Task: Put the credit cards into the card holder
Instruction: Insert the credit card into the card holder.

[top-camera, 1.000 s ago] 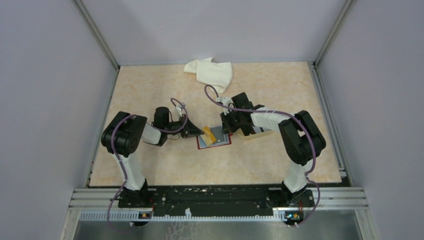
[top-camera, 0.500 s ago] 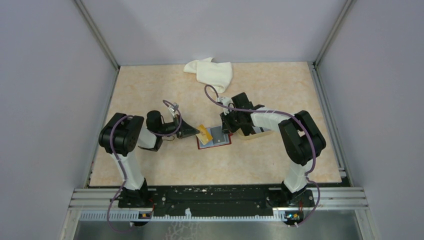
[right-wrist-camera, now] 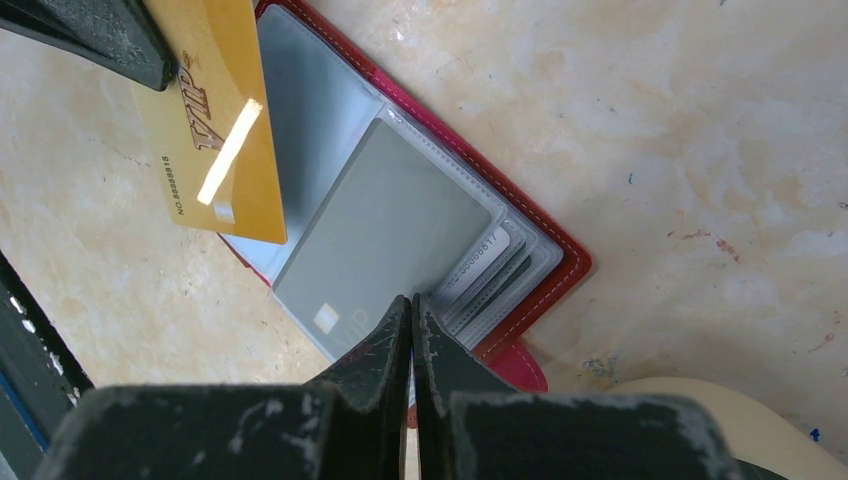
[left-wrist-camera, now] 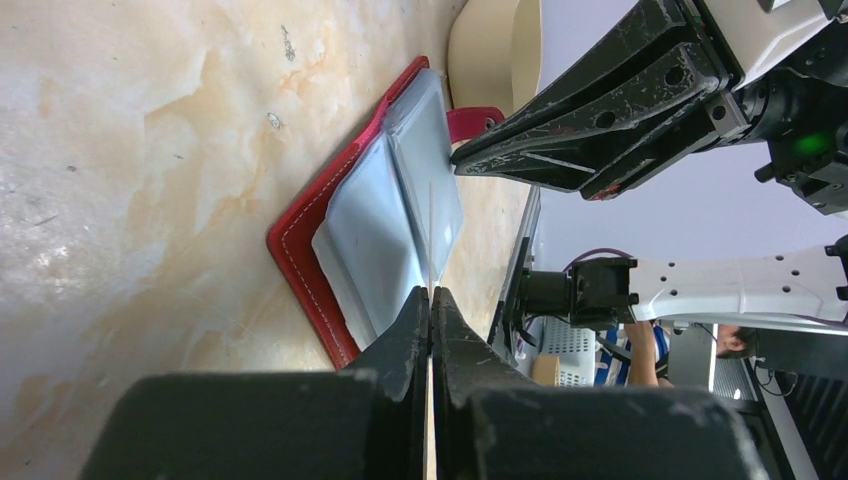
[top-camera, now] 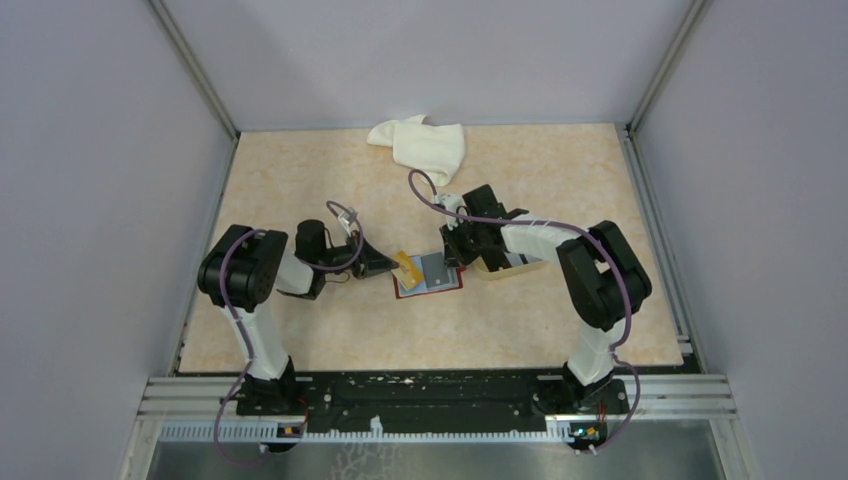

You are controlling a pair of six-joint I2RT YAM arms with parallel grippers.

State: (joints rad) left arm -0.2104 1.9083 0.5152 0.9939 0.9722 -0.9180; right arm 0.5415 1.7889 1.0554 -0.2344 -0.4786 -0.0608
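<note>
Card holder (top-camera: pixel 432 284) lies open, centre of tabletop (top-camera: pixel 320 330). Left fingers (left-wrist-camera: pixel 412 335) clamped on gold card (right-wrist-camera: pixel 215 130), poised over its left half. Right fingers (right-wrist-camera: pixel 395 335) together, seemingly pinning the grey card (right-wrist-camera: pixel 390 230). Best approach: square the card to a pocket mouth (hard to see), then slide it in shallow.

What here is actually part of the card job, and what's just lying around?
Part of the job: red card holder, gold card, grey card.
Just lying about: white cloth, beige tray.
</note>
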